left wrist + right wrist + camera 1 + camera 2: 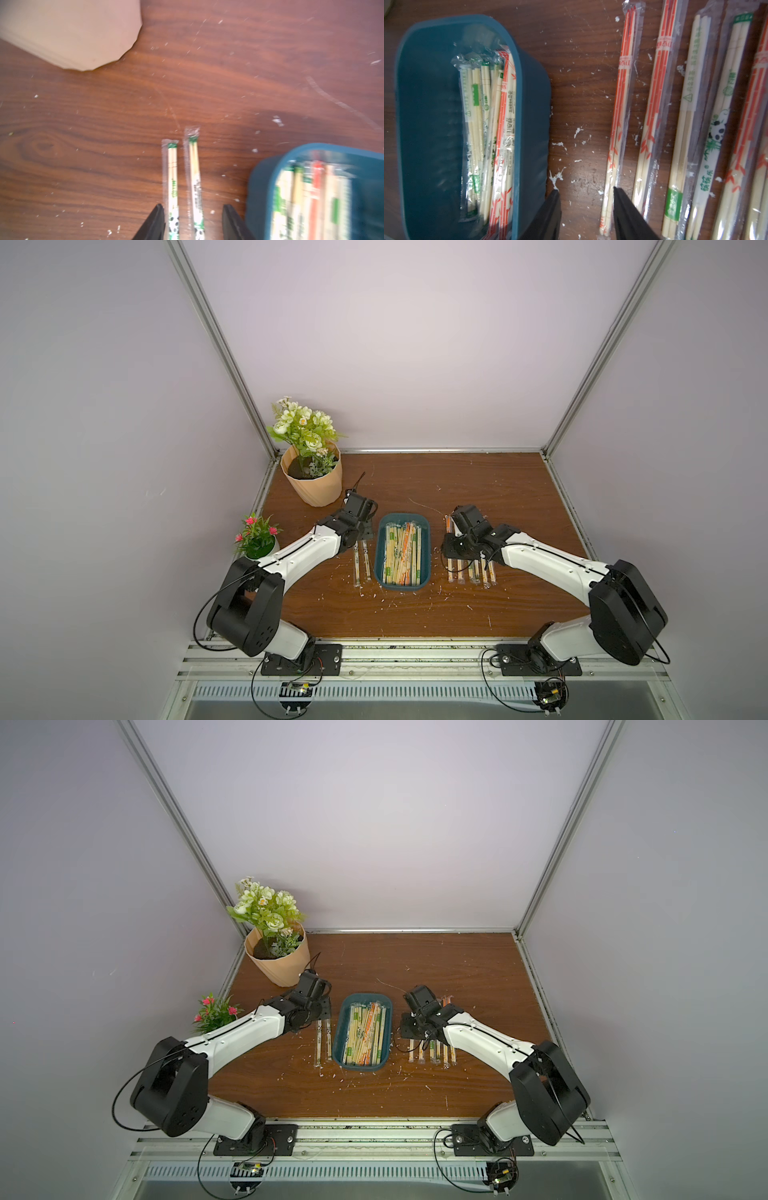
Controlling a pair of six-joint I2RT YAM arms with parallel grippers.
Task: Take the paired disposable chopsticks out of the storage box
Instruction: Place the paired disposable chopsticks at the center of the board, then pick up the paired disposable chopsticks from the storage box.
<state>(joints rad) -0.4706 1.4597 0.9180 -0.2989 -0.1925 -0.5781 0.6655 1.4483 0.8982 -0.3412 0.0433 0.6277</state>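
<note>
paired disposable chopsticks (pixel 402 549) in storage box (pixel 401 588) look light, stiff, slippery-sleeved — pinch one mid-length. left gripper (pixel 193 205) at its 9 o'clock, right gripper (pixel 585 189) at 3 — both spread, gripping nothing.

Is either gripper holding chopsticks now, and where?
Nothing is held: left gripper open astride two pairs lying on the table; right gripper open beside the box.
</note>
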